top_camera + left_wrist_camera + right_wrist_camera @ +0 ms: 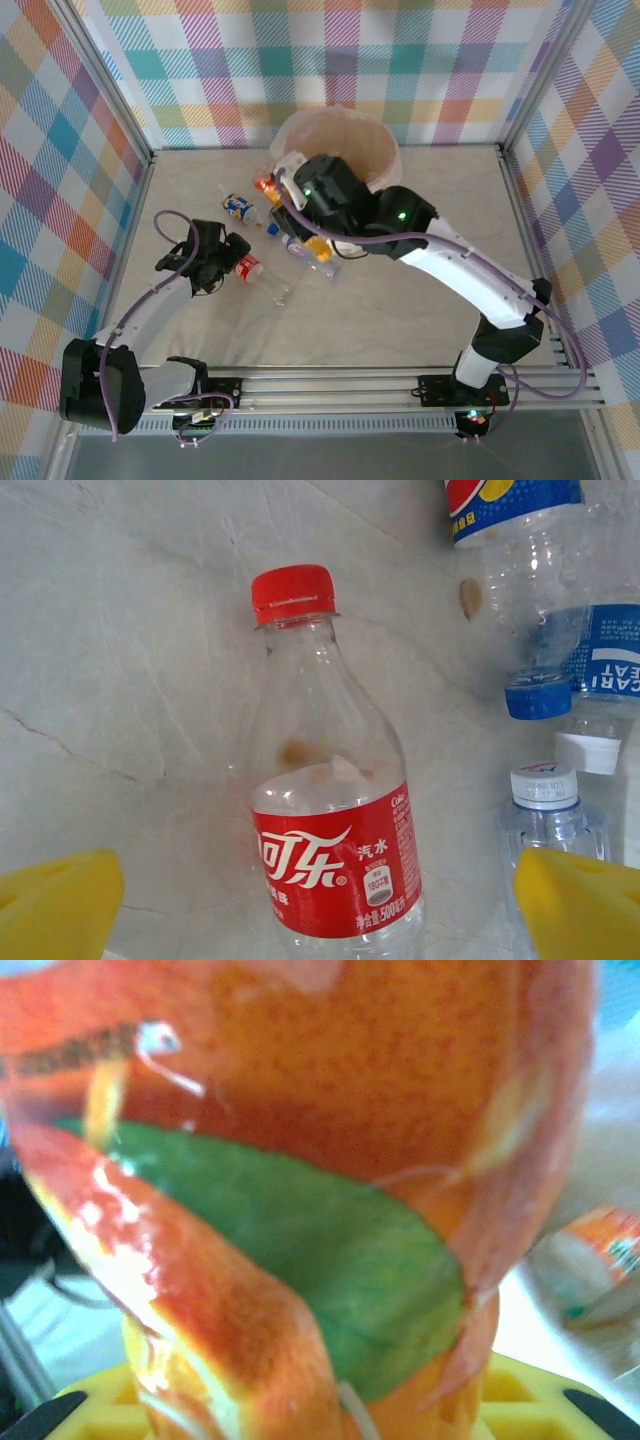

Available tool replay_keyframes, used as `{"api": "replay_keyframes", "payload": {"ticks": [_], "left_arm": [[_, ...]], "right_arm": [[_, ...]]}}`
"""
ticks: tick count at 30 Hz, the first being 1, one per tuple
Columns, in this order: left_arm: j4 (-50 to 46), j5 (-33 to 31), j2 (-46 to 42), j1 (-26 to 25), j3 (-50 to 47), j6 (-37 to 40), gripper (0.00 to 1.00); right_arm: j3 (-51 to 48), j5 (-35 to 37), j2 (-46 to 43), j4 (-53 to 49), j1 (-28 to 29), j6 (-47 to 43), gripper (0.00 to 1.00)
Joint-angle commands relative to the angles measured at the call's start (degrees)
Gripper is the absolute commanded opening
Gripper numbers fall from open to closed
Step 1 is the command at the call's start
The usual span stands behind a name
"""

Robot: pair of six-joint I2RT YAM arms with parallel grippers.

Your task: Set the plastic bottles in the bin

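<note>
Far left first: my left gripper (224, 256) sits low over the table (400, 310) with its jaws spread wide. From the left wrist cam the yellow pads (57, 904) are well out to each side of the Coke bottle (335, 860) and not touching it. That one lies flat on the table, red cap pointing away from me. Just right of it is a little pile: a blue-cap bottle (520, 590), a blue-label bottle with a white cap (608, 665) and a clear white-cap bottle (545, 805). Then my right gripper (283, 182), up by the left rim of the bin (388, 152). The wrist cam is super blurry, but it looks clamped on the orange-label bottle (330, 1160)
</note>
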Motion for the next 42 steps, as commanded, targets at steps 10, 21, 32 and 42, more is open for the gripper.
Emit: {"api": "replay_keyframes", "payload": {"ticks": [10,21,32,42], "left_arm": [[2.1,2.0,0.7,0.7,-1.7,-1.3,1.0],[2.8,2.3,1.2,0.7,-1.8,-1.6,1.0],[2.8,2.5,2.0,0.7,-1.4,-1.5,1.0],[2.4,2.2,2.6,0.7,-0.9,-1.2,1.0]], "right_arm": [[21.7,2.5,9.9,5.6,-12.8,-5.9,0.33],[26.8,-5.7,18.8,3.0,-24.2,0.9,0.35],[26.8,-14.7,25.2,-1.5,-28.0,5.7,0.38],[22.6,-19.0,25.8,-5.0,-27.9,7.8,0.45]]}}
